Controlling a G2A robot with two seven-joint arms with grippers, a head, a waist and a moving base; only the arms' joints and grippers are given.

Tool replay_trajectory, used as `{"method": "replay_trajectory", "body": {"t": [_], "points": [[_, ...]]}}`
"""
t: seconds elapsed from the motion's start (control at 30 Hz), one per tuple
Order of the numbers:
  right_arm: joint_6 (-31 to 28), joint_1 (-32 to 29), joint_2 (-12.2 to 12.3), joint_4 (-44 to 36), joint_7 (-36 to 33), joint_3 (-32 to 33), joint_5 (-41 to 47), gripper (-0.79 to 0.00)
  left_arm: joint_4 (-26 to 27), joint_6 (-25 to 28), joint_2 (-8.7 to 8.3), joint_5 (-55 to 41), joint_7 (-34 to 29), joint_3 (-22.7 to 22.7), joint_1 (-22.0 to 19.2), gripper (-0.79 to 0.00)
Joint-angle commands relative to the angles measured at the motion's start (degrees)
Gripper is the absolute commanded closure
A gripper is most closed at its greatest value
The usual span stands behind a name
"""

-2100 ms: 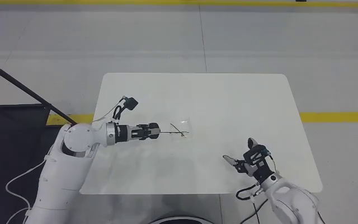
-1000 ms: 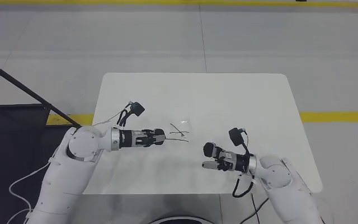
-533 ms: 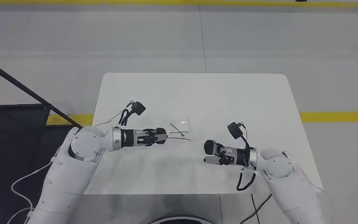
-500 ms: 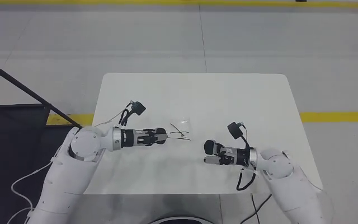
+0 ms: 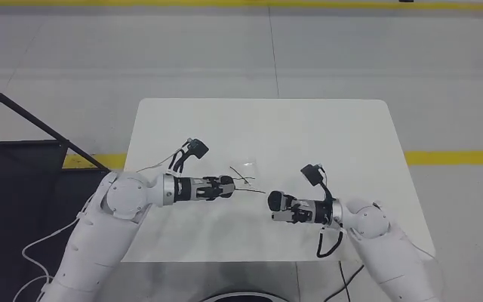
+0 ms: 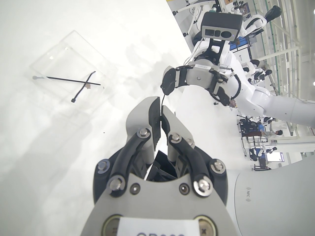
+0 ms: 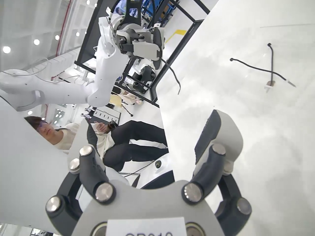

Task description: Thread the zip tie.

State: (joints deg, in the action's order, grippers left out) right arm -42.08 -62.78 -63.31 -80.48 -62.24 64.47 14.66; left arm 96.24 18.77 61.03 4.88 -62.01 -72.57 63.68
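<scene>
The left claw point(image 6: 161, 106) is closed tight, its pads point(image 6: 154, 119) pinching a thin black tie point(image 6: 162, 101) by one end, so that most of the strap sticks out past the fingertips. That free length runs straight ahead of the claw, bowing a little along the way, and its tip ends just short of the right claw point(image 7: 150, 120). The right claw faces it with its jaws spread wide and nothing between them. The tip touches neither right pad, but it cannot be told which end of the tie is the head. Off to one side of the left claw, farther out on the bench point(image 6: 49, 13), two spare ties point(image 6: 66, 80) lie crossed on a clear sleeve point(image 6: 73, 50), apart from both claws. The tie looks almost weightless, smooth and springy. It is likely stiff enough to hold a line over a short reach, yet whippy enough for the tip to wander, and slick enough to swivel in a loose pinch. The right claw would do best to take it close to the tip, leaving only a short stub free. A firm flat-pad grip across the strap's width should stop it rolling while the tail is steered into the small slot of the head.
</scene>
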Motion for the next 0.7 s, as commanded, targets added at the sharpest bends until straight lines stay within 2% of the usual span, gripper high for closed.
{"method": "replay_trajectory", "body": {"t": [0.0,0.3,0.43,0.47,0.6,0.67], "points": [[1.26,1.5,0.26,1.25,-1.23,-1.3,3.26,-0.785,-0.23,-0.09,0.0,0.13,0.13,0.59,-0.29,0.0],[3.32,6.93,0.42,7.42,-3.29,-6.01,9.5,-0.773,-0.25,0.3,-0.2,-0.7,-0.23,1.64,-1.04,0.0],[3.2,8.34,0.46,8.88,-3.17,-7.57,9.94,-0.625,-0.15,-0.04,-0.32,-0.82,-0.36,2.01,-1.32,0.0],[3.15,8.63,0.47,9.17,-3.12,-7.91,9.96,-0.613,-0.12,-0.14,-0.33,-0.73,-0.3,2.18,-1.42,0.0],[2.94,9.61,0.51,10.31,-2.9,-9.01,10.02,-0.394,-0.19,-0.44,-0.37,-0.48,-0.08,2.89,-1.75,0.0],[2.86,10.02,0.49,10.76,-2.83,-9.54,10.11,-0.376,-0.22,-0.54,-0.38,-0.28,0.11,3.25,-1.92,0.0]]}}
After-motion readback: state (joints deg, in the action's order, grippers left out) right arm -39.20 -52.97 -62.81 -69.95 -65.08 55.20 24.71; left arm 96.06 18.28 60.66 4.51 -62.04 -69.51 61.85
